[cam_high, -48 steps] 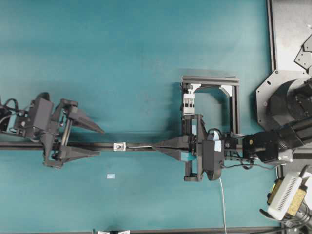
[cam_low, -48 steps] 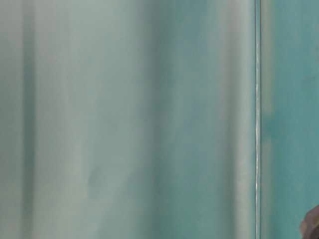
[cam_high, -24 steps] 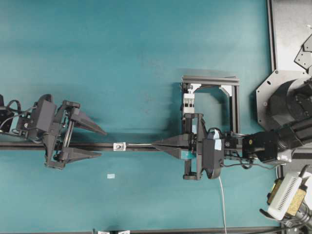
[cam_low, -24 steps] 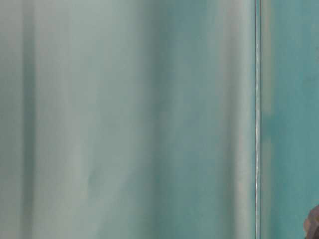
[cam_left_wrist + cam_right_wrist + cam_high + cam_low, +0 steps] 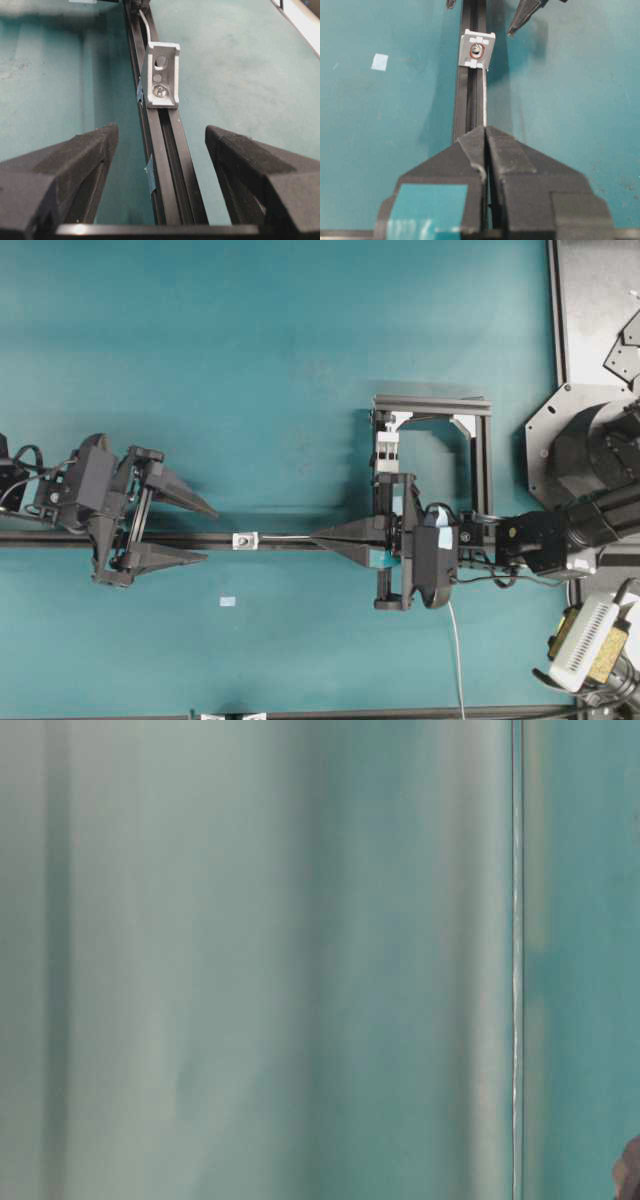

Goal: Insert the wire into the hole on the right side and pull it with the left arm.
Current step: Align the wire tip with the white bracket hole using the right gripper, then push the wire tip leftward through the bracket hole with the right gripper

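- R gripper [image 5: 322,536]: jaws closed on wire [image 5: 484,100]; wire is run along black rail [image 5: 190,539] toward bracket [image 5: 244,540], tip just right of hole [image 5: 477,49], not seen through.
- L gripper [image 5: 205,533]: jaws wide apart, straddling rail left of bracket; nothing is held.
- Table-level view: blurred, unusable.

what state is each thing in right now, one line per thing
left gripper: open, fingers either side of the rail, holding nothing
right gripper: shut on the wire
wire: straight, its tip at the bracket, low and to one side of the hole
hole: nothing through it on the left-wrist side
bracket: upright on the black rail
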Robot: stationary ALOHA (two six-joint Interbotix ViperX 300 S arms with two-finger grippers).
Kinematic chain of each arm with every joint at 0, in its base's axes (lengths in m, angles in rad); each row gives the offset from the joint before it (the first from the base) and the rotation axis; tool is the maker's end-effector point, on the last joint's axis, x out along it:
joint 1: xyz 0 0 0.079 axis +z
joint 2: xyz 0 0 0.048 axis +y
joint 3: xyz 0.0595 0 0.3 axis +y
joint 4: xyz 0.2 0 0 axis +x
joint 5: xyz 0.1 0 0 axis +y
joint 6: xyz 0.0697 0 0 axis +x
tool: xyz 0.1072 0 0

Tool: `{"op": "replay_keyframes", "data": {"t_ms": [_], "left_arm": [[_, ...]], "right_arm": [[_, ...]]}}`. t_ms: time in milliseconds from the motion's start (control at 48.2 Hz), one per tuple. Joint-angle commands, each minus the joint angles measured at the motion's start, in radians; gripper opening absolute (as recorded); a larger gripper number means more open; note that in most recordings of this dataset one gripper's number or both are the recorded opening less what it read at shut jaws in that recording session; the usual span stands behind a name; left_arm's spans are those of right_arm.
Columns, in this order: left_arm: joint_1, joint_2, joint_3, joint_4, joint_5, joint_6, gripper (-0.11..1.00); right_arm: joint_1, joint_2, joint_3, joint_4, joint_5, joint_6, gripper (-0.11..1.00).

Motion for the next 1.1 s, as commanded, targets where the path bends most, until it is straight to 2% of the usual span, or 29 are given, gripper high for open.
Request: {"op": "replay_keyframes", "data": {"t_ms": [0, 684, 1078], "left_arm": [[0.002, -0.029, -0.011, -0.003, -0.005, 0.002, 0.92], [0.003, -0.029, -0.012, -0.002, -0.003, 0.002, 0.92], [0.003, -0.029, -0.02, -0.002, 0.005, 0.003, 0.92]], "right_arm": [[0.005, -0.009, -0.012, 0.002, -0.011, 0.002, 0.02], [-0.006, 0.014, -0.044, 0.002, -0.011, -0.006, 0.02], [-0.038, 0.049, -0.083, -0.002, -0.008, -0.011, 0.02]]}}
